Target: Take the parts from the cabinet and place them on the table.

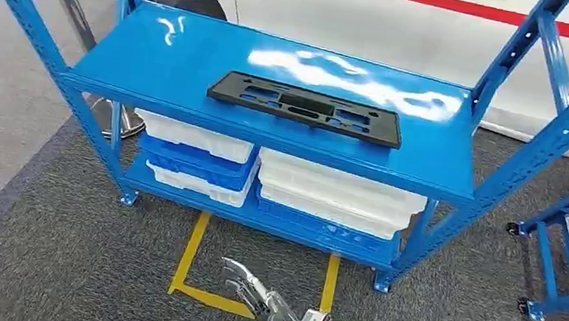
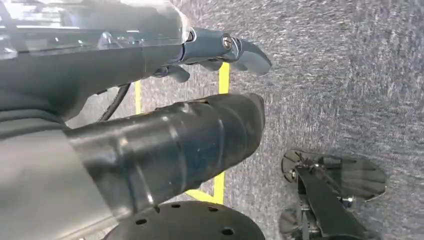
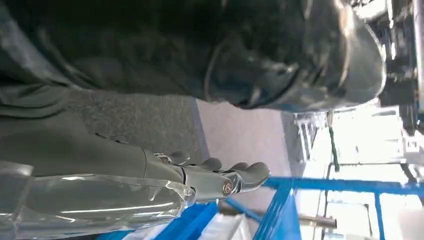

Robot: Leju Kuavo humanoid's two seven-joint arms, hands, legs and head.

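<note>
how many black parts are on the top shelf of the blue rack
1. A single flat black part lies on the top shelf, toward its front edge, near the middle. The bins below may hide more.

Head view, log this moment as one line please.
black part flat on blue cabinet top shelf | right hand low, holding nothing | white bins beneath

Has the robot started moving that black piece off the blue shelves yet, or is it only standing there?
Nothing looks done yet. The black part lies flat on the blue cabinet's top shelf, untouched. Nothing is in hand: the left hand and right hand both hang empty. Reaching, lifting and carrying the part to the table all remain.
</note>
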